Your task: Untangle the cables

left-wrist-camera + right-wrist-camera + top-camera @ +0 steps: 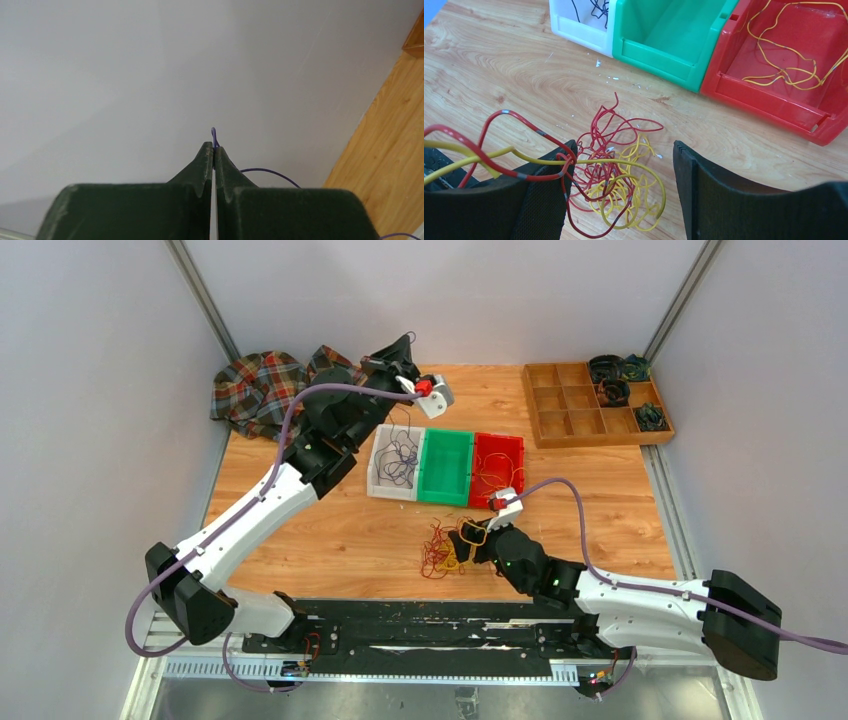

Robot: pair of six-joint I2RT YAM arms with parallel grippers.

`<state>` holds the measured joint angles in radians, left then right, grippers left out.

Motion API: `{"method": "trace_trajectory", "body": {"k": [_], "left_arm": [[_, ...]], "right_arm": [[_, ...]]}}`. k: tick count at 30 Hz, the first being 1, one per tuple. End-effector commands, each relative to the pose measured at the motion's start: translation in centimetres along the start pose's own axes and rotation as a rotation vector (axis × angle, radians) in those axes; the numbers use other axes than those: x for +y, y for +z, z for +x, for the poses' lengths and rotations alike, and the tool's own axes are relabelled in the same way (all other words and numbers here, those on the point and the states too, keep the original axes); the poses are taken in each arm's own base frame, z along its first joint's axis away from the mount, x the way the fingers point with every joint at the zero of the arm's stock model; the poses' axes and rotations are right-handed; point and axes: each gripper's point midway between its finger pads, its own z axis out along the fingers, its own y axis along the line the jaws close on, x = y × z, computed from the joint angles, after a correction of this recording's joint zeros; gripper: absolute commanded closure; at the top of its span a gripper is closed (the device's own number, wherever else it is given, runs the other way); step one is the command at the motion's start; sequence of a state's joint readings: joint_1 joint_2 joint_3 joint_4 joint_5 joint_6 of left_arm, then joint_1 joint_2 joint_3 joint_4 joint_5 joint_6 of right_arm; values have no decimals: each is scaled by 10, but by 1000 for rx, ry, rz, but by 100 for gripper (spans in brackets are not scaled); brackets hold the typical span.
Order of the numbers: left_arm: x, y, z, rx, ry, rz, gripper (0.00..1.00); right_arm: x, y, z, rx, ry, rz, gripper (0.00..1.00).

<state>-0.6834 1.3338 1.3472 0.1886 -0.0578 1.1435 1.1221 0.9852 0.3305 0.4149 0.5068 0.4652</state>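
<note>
A tangle of dark red and yellow cables (442, 550) lies on the wooden table; it also shows in the right wrist view (624, 180). My right gripper (466, 537) is open just above it (625, 146), with a red and a yellow strand draped over the left finger (544, 200). My left gripper (402, 348) is raised at the back, shut on a purple cable (214, 134) that trails down (270, 172) toward the purple bunch (400, 458) in the white bin (380, 485). Yellow cables (789, 65) lie in the red bin (500, 445).
A green bin (446, 468) stands between the white and red bins. A wooden divided tray (565, 400) with dark coiled cables is at the back right. A plaid cloth (258, 388) lies at the back left. Grey walls enclose the table.
</note>
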Motion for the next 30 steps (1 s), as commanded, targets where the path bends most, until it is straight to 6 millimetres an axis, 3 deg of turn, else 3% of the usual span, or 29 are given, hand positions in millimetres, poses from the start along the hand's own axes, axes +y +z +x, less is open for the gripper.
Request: {"method": "trace_trajectory", "body": {"k": [1,9,20,30], "left_arm": [[1,-9,1,14,-65,-19,100],[-66,-23,32,94,-43,126,99],[-118,-13,52,193,-164,246,99],[-158,-10,73,256,-94,352,100]], "right_arm": [[-8,1,-7,-35,33,33,30],[-9,0,-6,-36,34,37,30],[-10,1,-6,-36,38,41,30],[-12,1,-6,-36,43,44,30]]}}
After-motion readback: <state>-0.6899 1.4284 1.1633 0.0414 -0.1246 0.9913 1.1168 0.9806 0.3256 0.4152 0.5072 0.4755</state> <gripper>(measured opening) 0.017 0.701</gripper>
